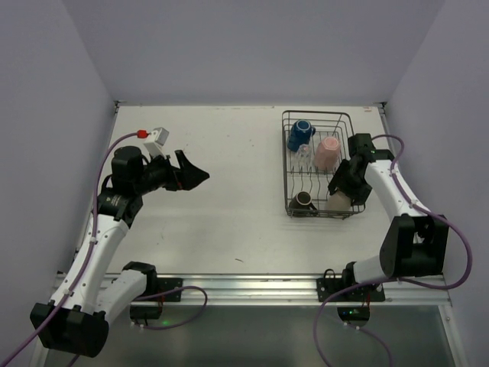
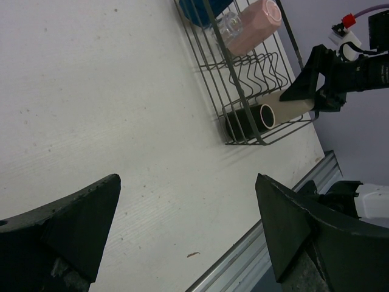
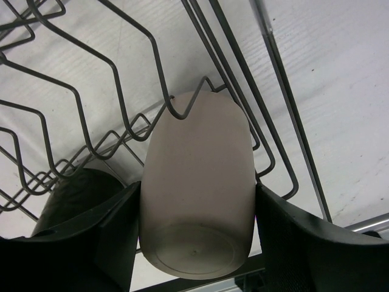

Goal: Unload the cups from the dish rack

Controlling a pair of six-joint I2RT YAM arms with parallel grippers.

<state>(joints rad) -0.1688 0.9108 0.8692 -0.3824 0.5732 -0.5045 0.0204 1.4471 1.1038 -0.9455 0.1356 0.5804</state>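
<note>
Right end effector [image 3: 197, 210] reaches into dish rack [image 1: 284, 153], near-right corner. Fingers [image 3: 91, 237] straddle cream-beige mug [image 2: 289, 109], which lies on its side, so barrel offers widest hold. Firm clench: cannot tell. Left end effector [image 2: 187, 182] released, hovers over worktop [image 1: 229, 222], well apart from rack, out of way.

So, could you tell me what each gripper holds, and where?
Left gripper: nothing. Right gripper straddles the cream-beige cylindrical mug, sides near base; grip cannot be told.
</note>
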